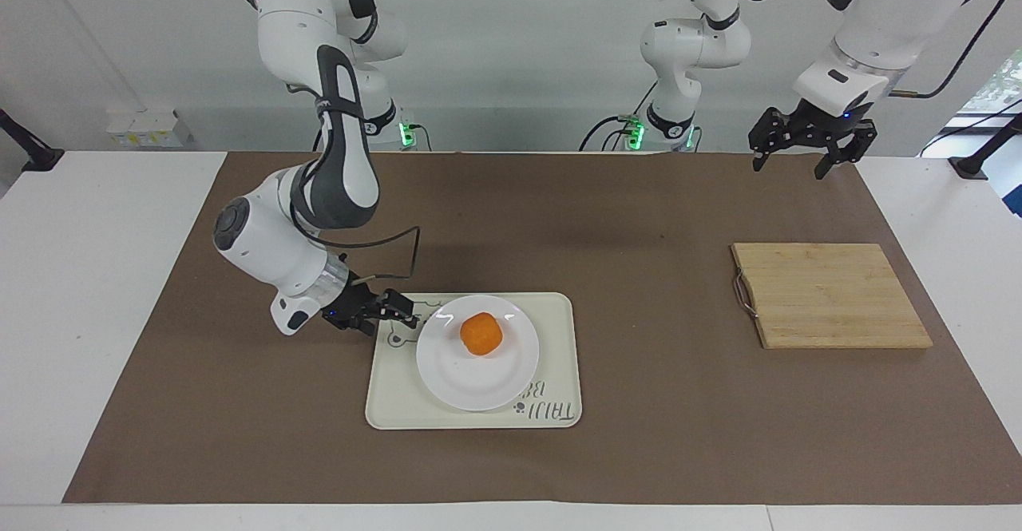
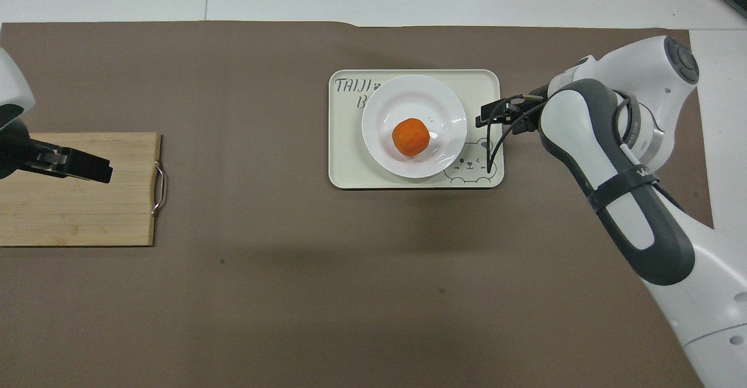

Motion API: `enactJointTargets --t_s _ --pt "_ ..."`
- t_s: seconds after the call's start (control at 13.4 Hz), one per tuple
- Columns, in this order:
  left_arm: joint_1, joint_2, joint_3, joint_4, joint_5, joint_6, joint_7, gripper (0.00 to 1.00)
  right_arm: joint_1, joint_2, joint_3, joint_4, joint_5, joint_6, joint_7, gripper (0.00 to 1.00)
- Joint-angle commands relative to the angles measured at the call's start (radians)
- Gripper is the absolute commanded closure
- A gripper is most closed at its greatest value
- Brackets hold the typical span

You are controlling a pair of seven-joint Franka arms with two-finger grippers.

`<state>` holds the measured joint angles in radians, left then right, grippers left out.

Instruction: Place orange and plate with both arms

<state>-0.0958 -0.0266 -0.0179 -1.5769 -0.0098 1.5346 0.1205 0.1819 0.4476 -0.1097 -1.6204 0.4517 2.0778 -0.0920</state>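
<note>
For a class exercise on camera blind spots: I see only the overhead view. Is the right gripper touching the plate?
Observer: No. The facing view shows the right gripper low over the tray's end, apart from the plate's rim.
Operator: Is the left gripper resting on the cutting board?
Observer: No. The left gripper hangs open, high in the air, well clear of the cutting board; that arm waits.

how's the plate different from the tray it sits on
The plate is round, the tray rectangular with rounded corners. The plate is glossy plain white; the tray is cream with lettering and a bear drawing. The plate is smaller, lies on the tray, and holds the orange; the tray lies on the brown mat. Both are shallow and flat.
</note>
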Motion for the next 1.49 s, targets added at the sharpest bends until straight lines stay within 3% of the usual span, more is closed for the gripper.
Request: enactJointTargets --t_s 0.0,0.3,1.05,1.27,1.42 --pt "0.013 -0.012 -0.008 -0.005 0.019 0.001 0.005 0.00 0.010 -0.084 0.001 -0.018 -0.167 -0.001 0.066 0.00" --pt "0.013 -0.013 -0.008 -0.005 0.019 0.001 0.005 0.00 -0.035 -0.184 -0.002 -0.019 -0.347 -0.082 0.066 0.00" --pt "0.013 -0.013 -0.008 -0.005 0.019 0.001 0.005 0.00 -0.085 -0.437 -0.018 -0.016 -0.423 -0.427 0.120 0.00" --pt "0.013 -0.012 -0.008 -0.005 0.019 0.001 0.004 0.00 -0.085 -0.472 -0.018 -0.019 -0.424 -0.508 0.133 0.00" --pt "0.013 -0.013 -0.008 -0.005 0.019 0.001 0.005 0.00 -0.104 -0.483 -0.016 -0.026 -0.421 -0.498 0.121 0.00"
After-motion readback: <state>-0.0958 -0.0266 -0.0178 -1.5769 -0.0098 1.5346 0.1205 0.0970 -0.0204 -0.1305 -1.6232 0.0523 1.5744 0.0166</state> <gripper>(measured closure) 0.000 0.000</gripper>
